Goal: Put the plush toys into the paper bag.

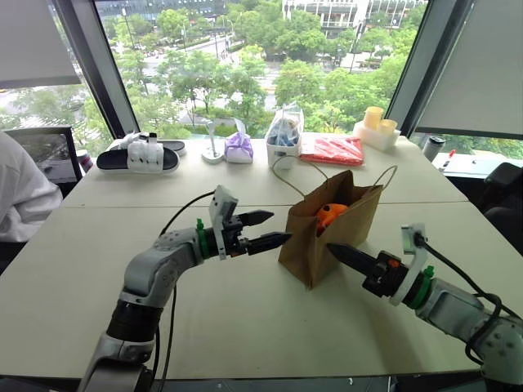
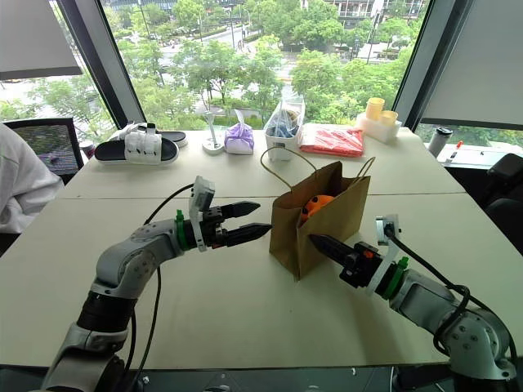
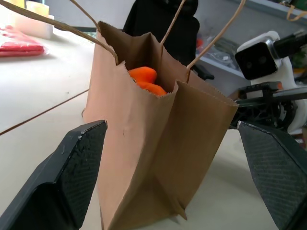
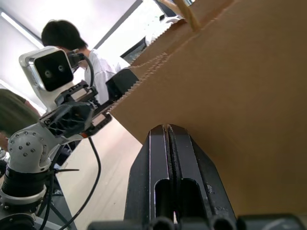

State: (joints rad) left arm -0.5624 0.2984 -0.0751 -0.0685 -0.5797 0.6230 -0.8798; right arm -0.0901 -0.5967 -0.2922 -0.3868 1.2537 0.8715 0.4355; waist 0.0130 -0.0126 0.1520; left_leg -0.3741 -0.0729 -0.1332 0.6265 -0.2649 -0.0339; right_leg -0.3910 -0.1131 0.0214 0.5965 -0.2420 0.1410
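The brown paper bag (image 1: pixel 315 245) stands upright in the middle of the table with its mouth open and its twine handles up. An orange plush toy (image 1: pixel 329 214) sits inside, its top showing above the rim, as it also does in the left wrist view (image 3: pixel 146 80). My left gripper (image 1: pixel 280 227) is level just left of the bag, fingers (image 3: pixel 67 177) spread wide and holding nothing. On the bag's other side, my right gripper (image 1: pixel 333 248) points at its lower wall with its fingers pressed together (image 4: pixel 168 132). I cannot tell whether it touches the paper.
Along the far edge lie black-and-white sandals (image 1: pixel 140 155), a purple pouch (image 1: pixel 239 147), a clear bag of blue items (image 1: pixel 284 135), a red packet (image 1: pixel 333 150) and yellow cups (image 1: pixel 374 122). A person in white (image 1: pixel 20 192) sits at the left.
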